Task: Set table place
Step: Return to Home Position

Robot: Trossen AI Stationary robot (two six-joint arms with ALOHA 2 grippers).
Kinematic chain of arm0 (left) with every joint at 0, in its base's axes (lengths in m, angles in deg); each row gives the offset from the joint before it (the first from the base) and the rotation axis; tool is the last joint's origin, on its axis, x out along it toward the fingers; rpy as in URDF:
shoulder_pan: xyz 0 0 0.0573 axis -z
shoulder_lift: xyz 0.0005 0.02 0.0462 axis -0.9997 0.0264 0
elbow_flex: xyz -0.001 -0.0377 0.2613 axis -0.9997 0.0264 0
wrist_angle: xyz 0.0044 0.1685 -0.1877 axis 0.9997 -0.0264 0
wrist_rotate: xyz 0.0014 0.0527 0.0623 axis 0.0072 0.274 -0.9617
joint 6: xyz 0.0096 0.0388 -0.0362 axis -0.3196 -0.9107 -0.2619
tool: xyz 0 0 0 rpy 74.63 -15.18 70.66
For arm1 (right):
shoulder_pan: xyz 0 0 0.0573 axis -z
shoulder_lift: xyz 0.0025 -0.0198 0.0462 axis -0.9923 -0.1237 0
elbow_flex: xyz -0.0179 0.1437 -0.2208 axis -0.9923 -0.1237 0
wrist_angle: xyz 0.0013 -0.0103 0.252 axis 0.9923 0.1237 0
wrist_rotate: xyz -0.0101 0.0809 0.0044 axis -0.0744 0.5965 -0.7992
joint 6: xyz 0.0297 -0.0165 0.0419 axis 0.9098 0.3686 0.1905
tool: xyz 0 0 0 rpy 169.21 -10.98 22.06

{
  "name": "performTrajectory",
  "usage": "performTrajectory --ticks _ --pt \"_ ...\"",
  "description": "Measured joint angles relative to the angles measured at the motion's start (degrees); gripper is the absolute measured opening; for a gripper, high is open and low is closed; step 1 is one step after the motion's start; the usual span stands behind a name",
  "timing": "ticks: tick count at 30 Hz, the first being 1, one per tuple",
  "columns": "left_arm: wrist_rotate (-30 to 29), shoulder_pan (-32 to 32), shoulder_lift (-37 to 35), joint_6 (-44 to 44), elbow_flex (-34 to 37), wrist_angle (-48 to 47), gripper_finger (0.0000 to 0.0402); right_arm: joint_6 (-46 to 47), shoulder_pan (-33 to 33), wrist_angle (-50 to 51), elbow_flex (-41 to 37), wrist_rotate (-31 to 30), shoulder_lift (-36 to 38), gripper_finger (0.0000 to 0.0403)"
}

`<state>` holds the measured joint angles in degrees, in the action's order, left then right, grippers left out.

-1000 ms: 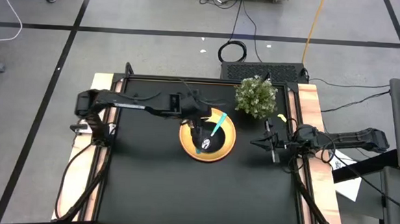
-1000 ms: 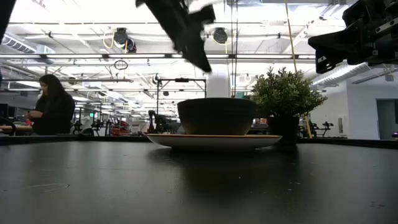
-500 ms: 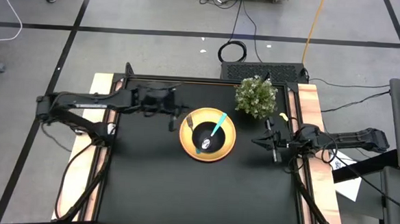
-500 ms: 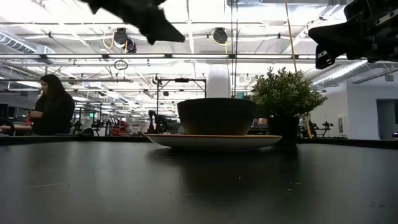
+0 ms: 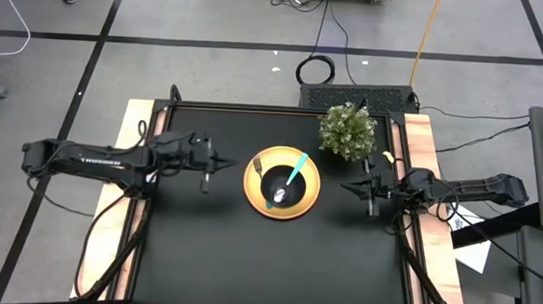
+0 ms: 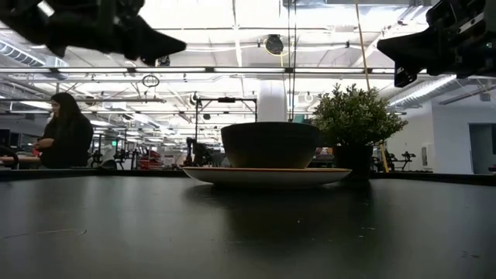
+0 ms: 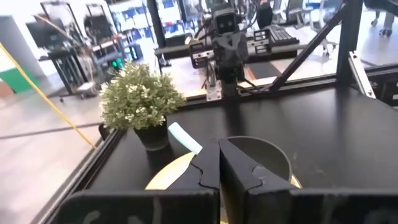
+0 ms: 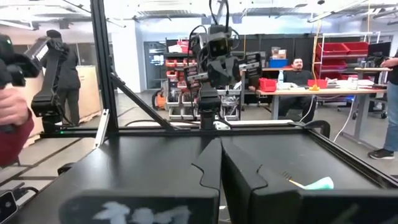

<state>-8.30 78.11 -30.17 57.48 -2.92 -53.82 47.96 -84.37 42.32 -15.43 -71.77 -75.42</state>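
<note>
Between the clenched, empty left gripper (image 7: 219, 149) and the clenched right gripper (image 8: 221, 148) sits the plate (image 5: 312, 193) with bowl (image 5: 283, 192); a low swing could clip it.

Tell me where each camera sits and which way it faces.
High: above, looking straight down on the table; left gripper and right gripper flank the yellow plate.
Low: at table height, looking level at the black bowl and plant; arm parts fill the upper corners.
Left wrist: on the left arm, facing bowl and right arm past its own shut fingers.
Right wrist: on the right arm, facing the left arm past its own shut fingers.
Shared: high, low and left wrist all show bowl and plant.
</note>
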Motion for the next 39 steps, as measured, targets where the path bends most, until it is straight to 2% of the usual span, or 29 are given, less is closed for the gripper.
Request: performTrajectory --ticks 4,8,12,16,27,31,39 --pt "0.6 -0.8 -3.3 0.8 4.4 2.6 0.0001 0.3 0.0 -0.8 0.0 -0.1 -0.1 0.0000" --pt "0.6 -3.4 -6.3 5.9 6.9 5.4 0.0001 0.4 0.0 -1.7 0.0 -0.1 -0.1 0.0000" --pt "3.8 -5.6 -9.4 8.5 7.9 4.3 0.0001 0.6 0.0 -1.7 0.0 -0.2 -0.1 0.0000" --pt "6.8 -4.9 -12.2 9.4 7.9 3.5 0.0000 0.7 0.0 -1.9 0.0 -0.3 -0.1 0.0000" --pt "-1.6 -1.8 -21.8 7.5 7.9 -7.4 0.0000 1.1 0.0 -1.7 0.0 -3.8 -0.1 0.0000" --pt "-4.3 -1.3 -23.3 7.5 8.0 -11.4 0.0000 3.5 0.1 -1.5 0.0 -12.5 -0.1 0.0000" --pt "-5.8 -1.4 -27.9 7.8 18.4 -2.7 0.0000 1.4 0.0 -1.7 0.0 -13.1 -0.1 0.0000"
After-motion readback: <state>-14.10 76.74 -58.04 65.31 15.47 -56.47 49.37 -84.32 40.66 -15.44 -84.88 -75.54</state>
